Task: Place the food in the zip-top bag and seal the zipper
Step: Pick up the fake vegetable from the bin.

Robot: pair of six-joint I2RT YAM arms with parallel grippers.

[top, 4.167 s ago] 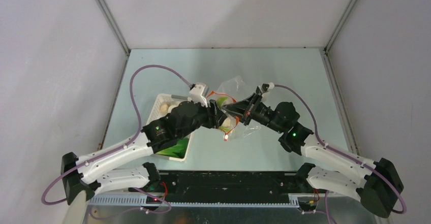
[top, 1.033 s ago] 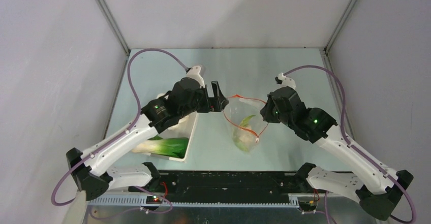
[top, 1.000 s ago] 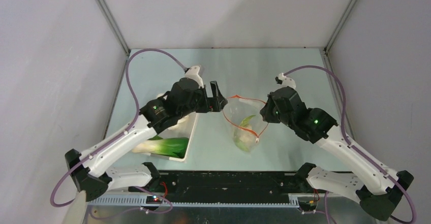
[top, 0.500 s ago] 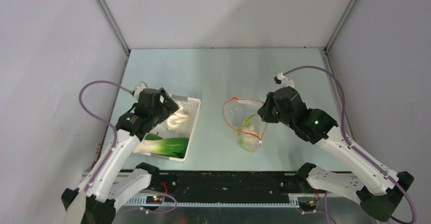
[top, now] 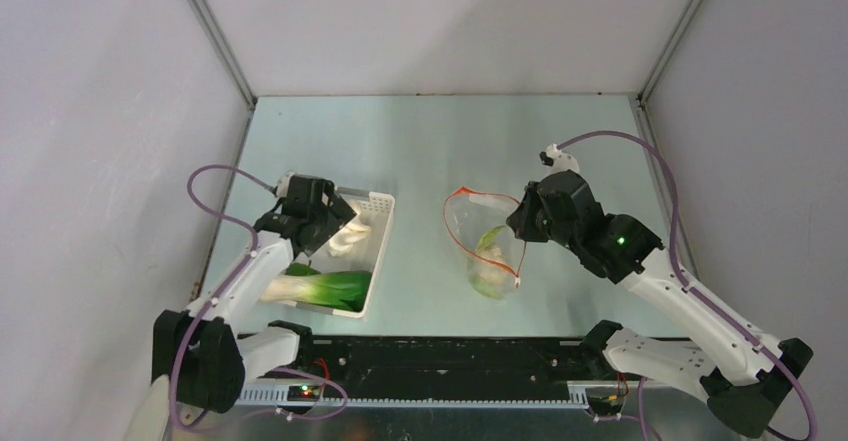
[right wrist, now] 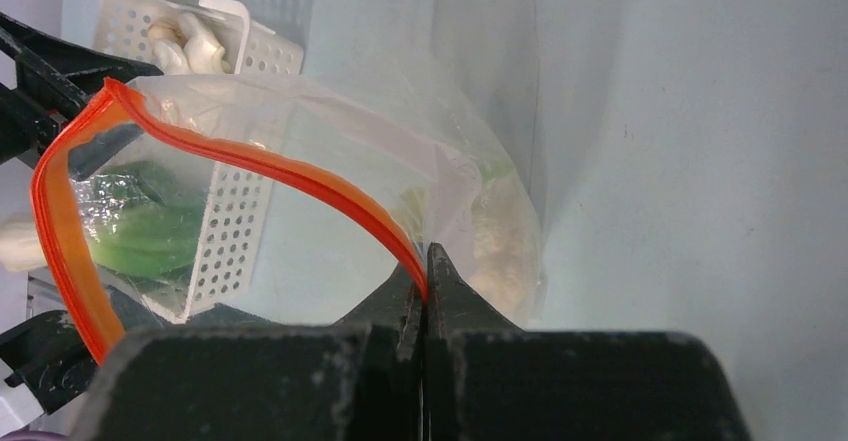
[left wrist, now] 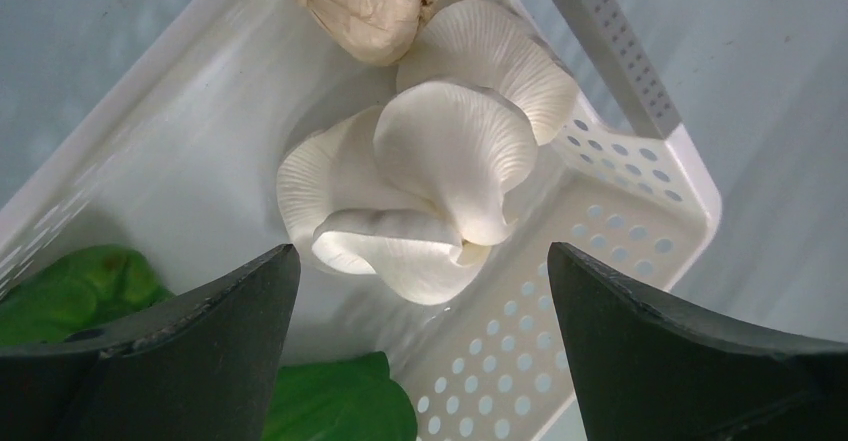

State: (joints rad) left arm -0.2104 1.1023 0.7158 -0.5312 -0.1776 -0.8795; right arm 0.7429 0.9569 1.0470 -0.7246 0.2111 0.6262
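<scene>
At the desk's (top: 430, 141) left side, the left fingers (top: 325, 231) stand wide apart and empty over the basket (top: 370, 201), directly above a mushroom cluster (left wrist: 450, 161). Bok choy (top: 335, 286) lies at the basket's near end. Near centre, the right fingers (right wrist: 425, 281) are clamped together on the zipper (right wrist: 250, 166) of the bag (top: 478, 231), whose mouth gapes open. Green and white food (top: 488, 271) sits at the bag's bottom.

Clear crinkly plastic zip-top bag (right wrist: 300, 161); perforated white plastic basket (left wrist: 610, 41).

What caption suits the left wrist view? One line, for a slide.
Open left gripper framing a white mushroom cluster in the perforated basket.
</scene>
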